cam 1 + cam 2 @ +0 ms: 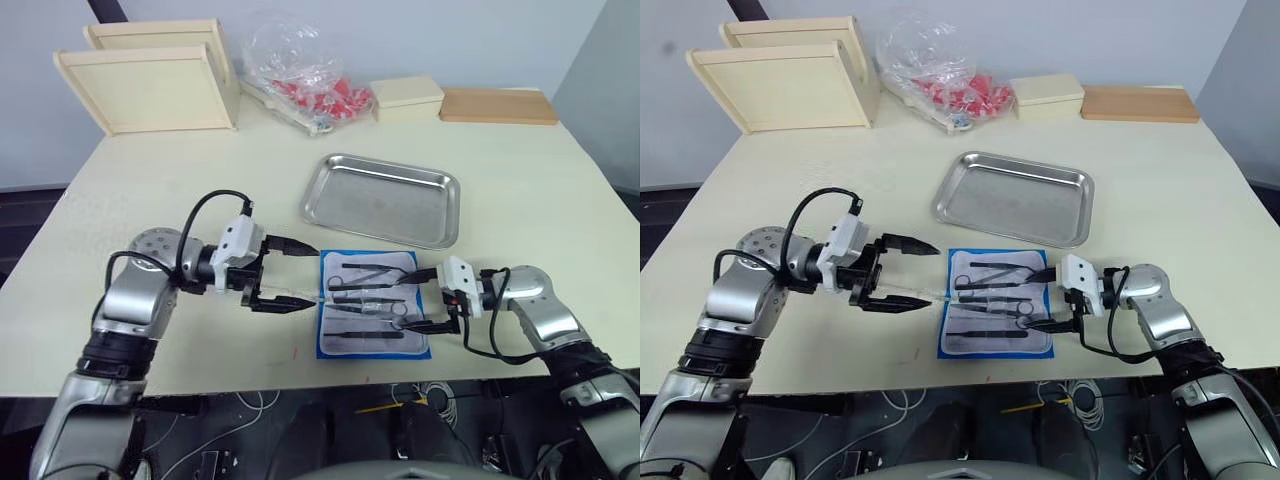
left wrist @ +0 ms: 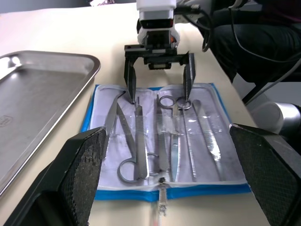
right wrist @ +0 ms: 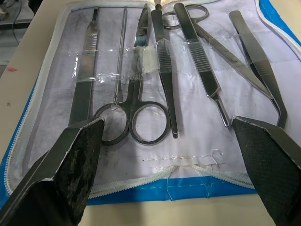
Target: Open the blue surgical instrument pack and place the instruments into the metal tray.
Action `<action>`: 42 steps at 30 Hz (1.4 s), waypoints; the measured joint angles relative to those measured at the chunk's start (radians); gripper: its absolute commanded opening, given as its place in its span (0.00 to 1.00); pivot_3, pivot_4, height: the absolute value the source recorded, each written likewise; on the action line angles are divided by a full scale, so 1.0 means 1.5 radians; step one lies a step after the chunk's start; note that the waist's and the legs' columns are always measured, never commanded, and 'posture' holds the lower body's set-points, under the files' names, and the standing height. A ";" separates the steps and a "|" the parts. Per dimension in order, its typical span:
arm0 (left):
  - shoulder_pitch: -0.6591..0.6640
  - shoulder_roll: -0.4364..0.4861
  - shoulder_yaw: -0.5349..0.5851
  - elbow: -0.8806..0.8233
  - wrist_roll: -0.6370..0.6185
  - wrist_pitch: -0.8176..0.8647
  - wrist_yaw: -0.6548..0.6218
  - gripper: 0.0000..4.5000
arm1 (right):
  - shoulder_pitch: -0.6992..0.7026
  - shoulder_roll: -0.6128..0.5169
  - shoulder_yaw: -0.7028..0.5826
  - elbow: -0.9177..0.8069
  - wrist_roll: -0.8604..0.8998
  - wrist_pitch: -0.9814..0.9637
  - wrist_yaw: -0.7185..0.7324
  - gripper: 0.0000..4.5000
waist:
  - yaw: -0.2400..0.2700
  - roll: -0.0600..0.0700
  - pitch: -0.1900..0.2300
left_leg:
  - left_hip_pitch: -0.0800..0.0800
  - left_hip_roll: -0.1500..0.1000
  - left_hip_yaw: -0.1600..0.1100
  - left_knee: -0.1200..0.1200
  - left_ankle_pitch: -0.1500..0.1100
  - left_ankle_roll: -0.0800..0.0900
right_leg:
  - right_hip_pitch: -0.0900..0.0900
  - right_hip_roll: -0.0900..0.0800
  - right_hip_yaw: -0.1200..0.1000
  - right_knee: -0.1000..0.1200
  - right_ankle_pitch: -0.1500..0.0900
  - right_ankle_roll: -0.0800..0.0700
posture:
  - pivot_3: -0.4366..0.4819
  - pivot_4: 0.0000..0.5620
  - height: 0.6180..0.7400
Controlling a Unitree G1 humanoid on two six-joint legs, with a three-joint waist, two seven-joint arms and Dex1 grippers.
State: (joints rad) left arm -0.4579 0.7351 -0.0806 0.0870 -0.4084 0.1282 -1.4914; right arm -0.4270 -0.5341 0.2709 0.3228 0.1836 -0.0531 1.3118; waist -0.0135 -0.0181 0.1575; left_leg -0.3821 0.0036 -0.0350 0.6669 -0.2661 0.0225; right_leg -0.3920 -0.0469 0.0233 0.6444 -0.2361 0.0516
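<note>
Item: blue surgical instrument pack [image 1: 372,305], unfolded flat, just in front of the empty metal tray [image 1: 383,199].
I see it between my wide-open left gripper [image 1: 288,275] and wide-open right gripper [image 1: 424,298]; instruments [image 3: 155,70] still pocketed.

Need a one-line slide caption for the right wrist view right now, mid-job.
Open right gripper poised over the unfolded blue surgical instrument pack, instruments lying in its clear pockets.
</note>
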 measured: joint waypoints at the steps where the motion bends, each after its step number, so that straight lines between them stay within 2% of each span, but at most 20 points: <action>1: -0.009 -0.005 -0.006 0.014 0.010 -0.007 -0.002 0.98 | -0.001 -0.001 0.001 -0.001 0.000 0.003 -0.001 1.00 | 0.000 0.000 0.000 | 0.000 0.000 0.000 0.000 0.000 0.000 | 0.000 0.000 0.000 0.000 0.000 0.000 | 0.48 0.27 1.00; 2: -0.017 -0.014 -0.010 0.031 0.018 -0.015 -0.005 0.98 | 0.000 -0.002 0.003 -0.002 0.000 0.003 -0.003 1.00 | 0.000 0.000 -0.001 | 0.000 0.000 0.000 0.000 0.000 0.000 | 0.000 0.000 0.000 0.000 0.000 0.000 | 0.48 0.27 1.00; 4: -0.042 -0.033 -0.021 0.073 0.030 -0.027 -0.008 0.87 | 0.000 -0.003 0.003 -0.002 0.000 0.004 -0.005 1.00 | 0.001 -0.001 -0.001 | 0.000 0.000 0.000 0.000 0.000 0.000 | 0.000 0.000 0.000 0.000 0.000 0.000 | 0.48 0.27 1.00; 6: -0.066 -0.055 -0.033 0.112 0.040 -0.034 -0.012 0.71 | 0.000 -0.003 0.005 -0.002 0.000 0.004 -0.006 1.00 | 0.001 -0.002 -0.002 | 0.000 -0.001 0.001 0.000 0.000 0.000 | 0.000 0.000 0.000 0.000 0.000 0.000 | 0.48 0.27 1.00; 9: -0.105 -0.084 -0.052 0.176 0.064 -0.065 -0.020 0.40 | 0.003 -0.003 0.007 -0.003 0.000 0.004 -0.008 1.00 | 0.000 -0.002 -0.002 | 0.000 -0.001 0.000 0.000 0.000 0.000 | 0.000 0.000 0.000 0.000 0.000 0.000 | 0.48 0.27 1.00; 23: -0.209 -0.177 -0.078 0.485 0.181 -0.235 -0.006 0.40 | 0.005 -0.003 0.005 -0.003 0.000 0.004 -0.011 1.00 | 0.000 -0.002 -0.003 | 0.000 -0.001 0.000 0.000 0.000 0.000 | 0.000 0.000 0.000 0.000 0.000 0.000 | 0.48 0.27 1.00; 34: -0.258 -0.200 -0.084 0.583 0.239 -0.292 0.022 0.40 | 0.009 -0.002 0.005 -0.002 0.000 0.003 -0.019 1.00 | 0.000 -0.003 -0.004 | 0.000 -0.001 0.000 0.000 0.000 0.000 | 0.000 0.000 0.000 0.000 0.000 0.000 | 0.48 0.27 1.00; 35: -0.259 -0.203 -0.083 0.589 0.244 -0.296 0.022 0.30 | 0.011 -0.001 0.005 -0.002 0.000 0.003 -0.021 1.00 | 0.000 -0.003 -0.005 | 0.000 -0.001 0.000 0.000 0.000 0.000 | 0.000 0.000 0.000 0.000 0.000 0.000 | 0.48 0.27 1.00; 37: -0.260 -0.206 -0.083 0.593 0.250 -0.302 0.021 0.20 | 0.013 -0.001 0.005 -0.003 0.000 0.003 -0.023 1.00 | 0.000 -0.003 -0.006 | 0.000 -0.001 0.000 0.000 0.000 0.000 | 0.001 0.000 0.000 0.000 0.000 0.000 | 0.48 0.27 1.00; 39: -0.260 -0.208 -0.083 0.596 0.254 -0.305 0.022 0.01 | 0.015 -0.001 0.004 -0.005 0.000 0.004 -0.025 1.00 | 0.000 -0.003 -0.006 | 0.000 -0.001 0.000 0.000 0.000 0.000 | 0.001 0.000 0.000 0.000 0.000 0.000 | 0.48 0.27 1.00; 42: -0.261 -0.209 -0.082 0.600 0.257 -0.305 0.022 0.00 | 0.019 0.000 0.003 -0.009 0.000 0.004 -0.030 1.00 | 0.000 -0.003 -0.007 | 0.000 -0.001 0.000 0.000 0.000 0.000 | 0.001 0.000 0.000 0.000 0.000 0.000 | 0.48 0.27 1.00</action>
State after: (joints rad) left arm -0.8488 0.4215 -0.2042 0.9875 -0.0224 -0.3300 -1.4591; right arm -0.3984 -0.5348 0.2759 0.3091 0.1835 -0.0470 1.2666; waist -0.0135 -0.0221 0.1476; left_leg -0.3821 0.0023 -0.0349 0.6672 -0.2662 0.0228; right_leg -0.3912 -0.0467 0.0226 0.6446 -0.2360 0.0519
